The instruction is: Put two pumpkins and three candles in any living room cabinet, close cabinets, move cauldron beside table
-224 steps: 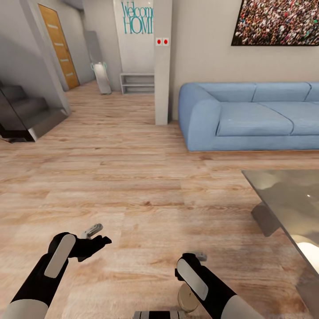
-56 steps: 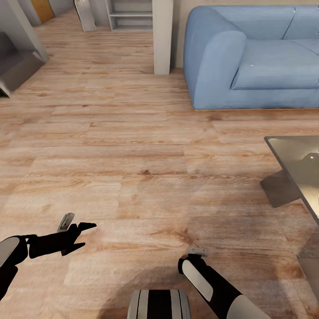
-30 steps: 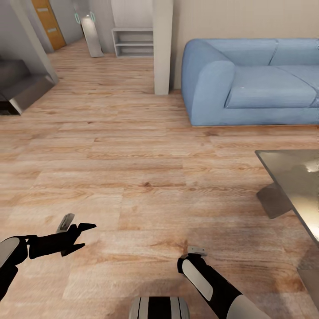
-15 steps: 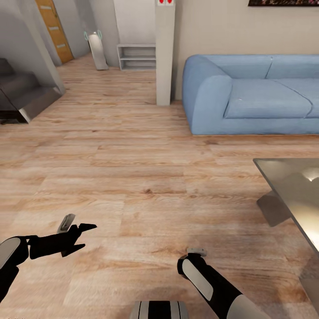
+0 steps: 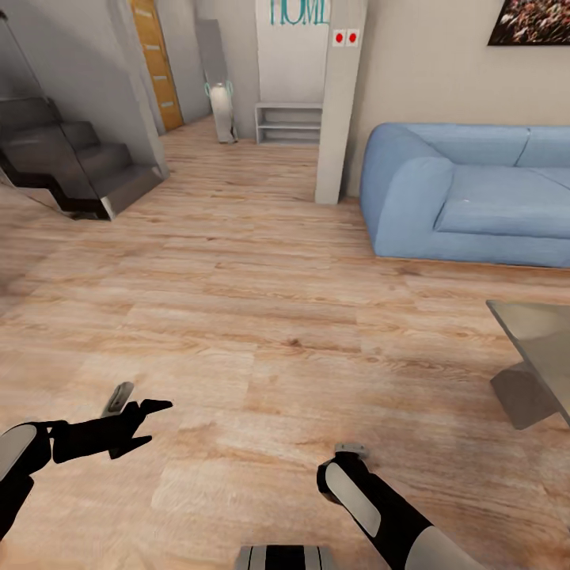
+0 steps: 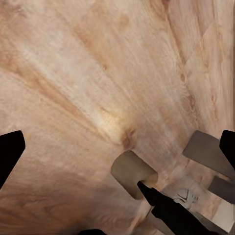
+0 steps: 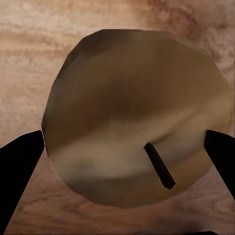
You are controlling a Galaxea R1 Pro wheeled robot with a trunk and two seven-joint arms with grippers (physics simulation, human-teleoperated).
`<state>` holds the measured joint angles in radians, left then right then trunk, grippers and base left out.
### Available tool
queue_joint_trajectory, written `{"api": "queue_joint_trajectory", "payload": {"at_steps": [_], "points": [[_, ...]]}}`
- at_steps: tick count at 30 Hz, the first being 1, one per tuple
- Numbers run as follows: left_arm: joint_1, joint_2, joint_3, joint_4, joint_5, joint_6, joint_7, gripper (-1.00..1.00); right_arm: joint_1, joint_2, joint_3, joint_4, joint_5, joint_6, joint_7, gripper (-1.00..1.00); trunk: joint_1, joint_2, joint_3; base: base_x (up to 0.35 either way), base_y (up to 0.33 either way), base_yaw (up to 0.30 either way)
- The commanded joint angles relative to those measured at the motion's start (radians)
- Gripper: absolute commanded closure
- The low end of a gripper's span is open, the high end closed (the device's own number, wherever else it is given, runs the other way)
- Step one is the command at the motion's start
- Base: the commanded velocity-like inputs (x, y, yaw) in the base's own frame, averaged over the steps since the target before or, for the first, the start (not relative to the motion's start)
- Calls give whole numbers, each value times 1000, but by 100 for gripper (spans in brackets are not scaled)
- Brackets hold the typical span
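Holding a squat tan round candle (image 7: 134, 117) with a dark wick between its clamped fingers, the right hand (image 5: 352, 453) low in the frame risks clipping the grey glass-topped coffee table (image 5: 546, 344) at right, while the left hand (image 5: 131, 404) gapes empty.

blue sofa (image 5: 475, 206) by the wall — dark stairs (image 5: 71, 166) opposite.

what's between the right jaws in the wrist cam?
A round tan candle with a dark wick, seen top-down between the right gripper's jaws, wood floor behind it. The candle's sides and whatever lies beneath it are covered by its own top.
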<state>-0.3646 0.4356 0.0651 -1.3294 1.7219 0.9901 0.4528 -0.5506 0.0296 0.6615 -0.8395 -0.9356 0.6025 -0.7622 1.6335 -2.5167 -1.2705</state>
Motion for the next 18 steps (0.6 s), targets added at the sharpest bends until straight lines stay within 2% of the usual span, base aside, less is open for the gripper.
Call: {"api": "queue_joint_trajectory", "payload": {"at_steps": [1, 7, 18], "points": [[0, 0, 1, -1, 9, 2, 10, -100, -1, -1, 2, -1, -7, 3, -10, 100, -1, 0, 2, -306, 89, 252], [0, 2, 1, -1, 10, 2, 10, -100, -1, 1, 1, -1, -8, 5, -13, 100, -4, 1, 20, -241, 70, 236], [0, 0, 1, -1, 10, 2, 10, -100, -1, 1, 3, 0, -8, 5, -14, 100, -9, 4, 51, -15, 4, 227]]}}
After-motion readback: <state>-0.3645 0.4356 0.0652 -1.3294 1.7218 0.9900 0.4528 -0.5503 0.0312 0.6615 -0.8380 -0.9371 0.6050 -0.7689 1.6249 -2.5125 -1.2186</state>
